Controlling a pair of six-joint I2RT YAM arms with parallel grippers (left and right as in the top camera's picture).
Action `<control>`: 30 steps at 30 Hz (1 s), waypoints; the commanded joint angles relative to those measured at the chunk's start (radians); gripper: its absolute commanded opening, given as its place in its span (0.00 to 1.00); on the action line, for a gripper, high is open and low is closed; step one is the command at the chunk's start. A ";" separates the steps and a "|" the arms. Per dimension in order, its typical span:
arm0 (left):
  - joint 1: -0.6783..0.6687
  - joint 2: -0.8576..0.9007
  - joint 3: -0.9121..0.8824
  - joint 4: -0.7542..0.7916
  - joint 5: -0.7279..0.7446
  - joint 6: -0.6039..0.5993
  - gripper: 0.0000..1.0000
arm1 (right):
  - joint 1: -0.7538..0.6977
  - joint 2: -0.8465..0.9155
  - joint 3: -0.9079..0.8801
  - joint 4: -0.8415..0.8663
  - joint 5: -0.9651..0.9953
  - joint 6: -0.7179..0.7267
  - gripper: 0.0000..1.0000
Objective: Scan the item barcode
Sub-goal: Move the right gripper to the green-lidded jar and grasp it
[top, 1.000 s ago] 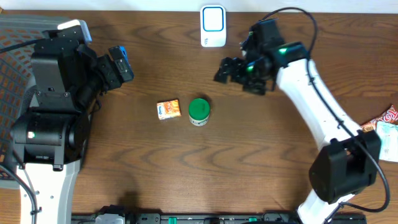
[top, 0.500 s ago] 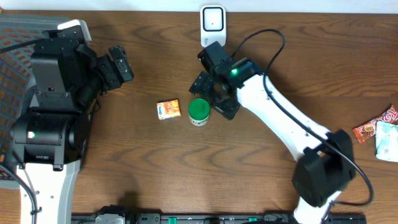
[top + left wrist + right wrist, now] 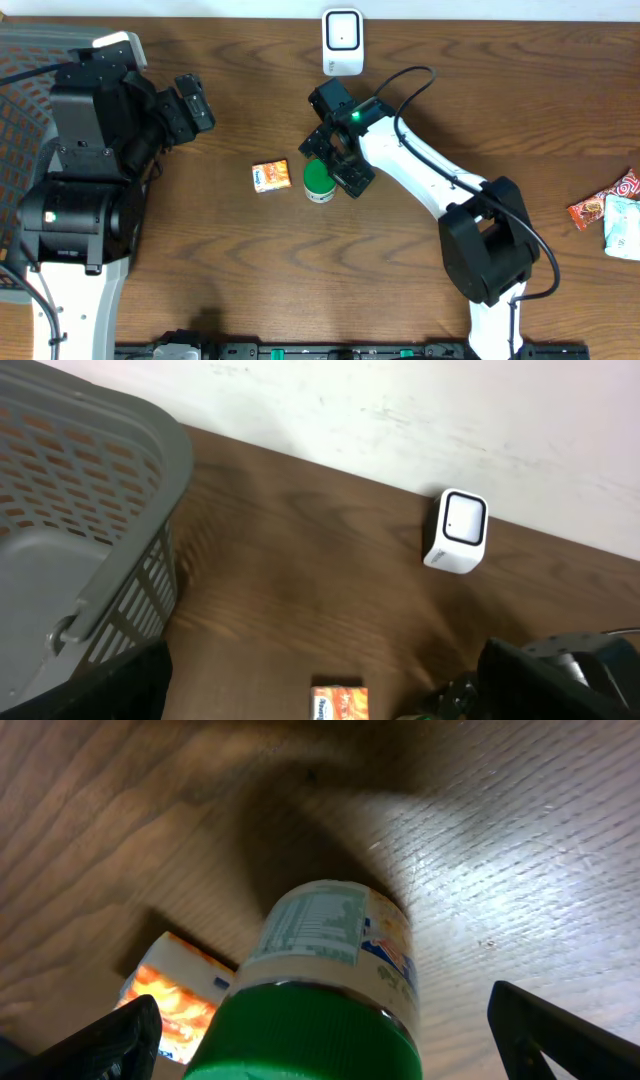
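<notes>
Two fingers of my right pincer [image 3: 320, 1045] stand apart, straddling the green-capped bottle [image 3: 330, 945] mid-table; I should close squarely on its cap, leaving the label free for the scanner [image 3: 342, 42].

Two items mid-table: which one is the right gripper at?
The green-capped jar, upright beneath the open right gripper; the orange box lies flat off to its side.

Your right arm [image 3: 425, 172] shows white links, black joints, a looping black cable and a green light; your left arm [image 3: 80, 195], frame left, is mostly black.
</notes>
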 commanded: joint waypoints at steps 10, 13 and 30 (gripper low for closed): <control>0.005 0.002 0.011 0.000 -0.013 0.009 0.98 | 0.033 0.055 -0.001 0.041 0.000 0.030 0.99; 0.005 0.002 0.011 0.000 -0.013 0.009 0.98 | 0.039 0.082 -0.001 0.043 -0.013 0.030 0.99; 0.005 0.002 0.011 0.000 -0.013 0.009 0.98 | 0.067 0.100 -0.001 0.026 0.046 -0.011 0.77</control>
